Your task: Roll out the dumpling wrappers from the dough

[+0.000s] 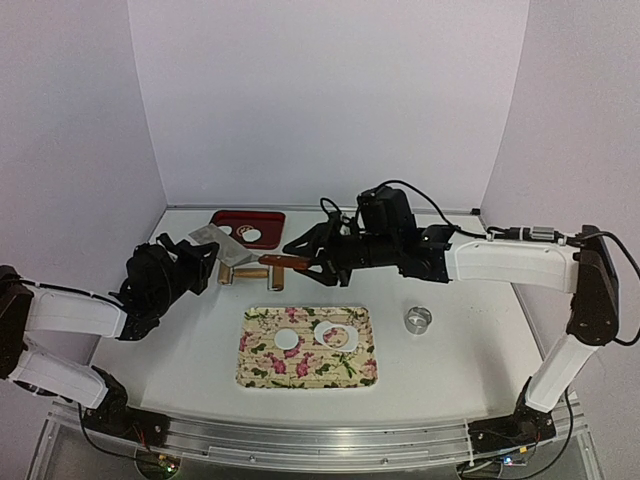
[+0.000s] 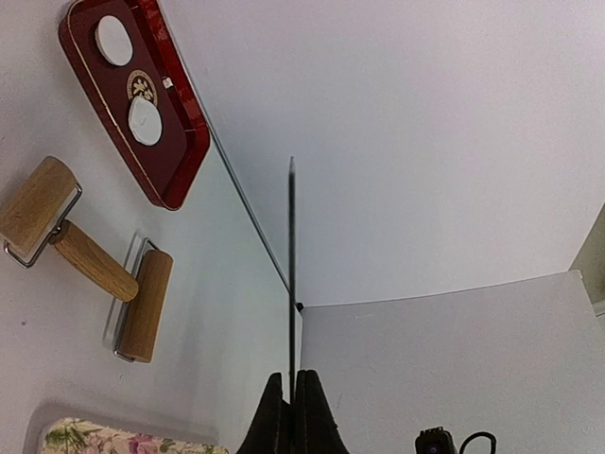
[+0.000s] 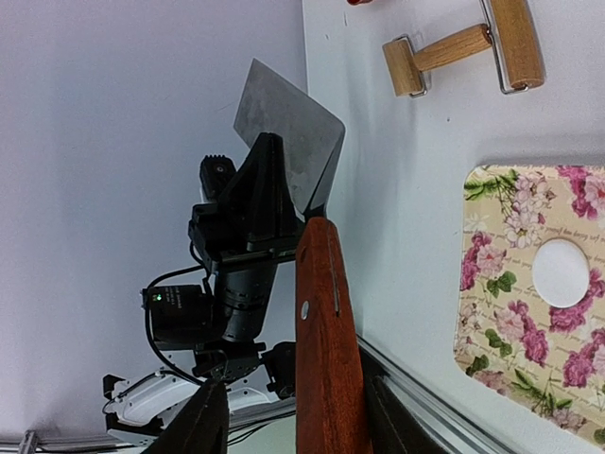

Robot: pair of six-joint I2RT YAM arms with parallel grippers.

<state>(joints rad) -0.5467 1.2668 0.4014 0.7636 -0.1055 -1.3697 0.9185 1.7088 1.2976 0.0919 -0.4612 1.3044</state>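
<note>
Overhead, the left gripper pinches the metal blade of a wooden-handled scraper, while the right gripper seems spread around its handle. Two dumpling wrappers lie in the red tray; another lies on the floral tray.

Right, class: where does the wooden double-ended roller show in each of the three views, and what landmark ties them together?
Top external: the wooden roller lies on the table just beyond the floral tray, left of centre.
Left wrist: left side, mid-height; tray corner at bottom left.
Right wrist: top right; tray at the right edge.
Shared landmark: the floral tray.
</note>
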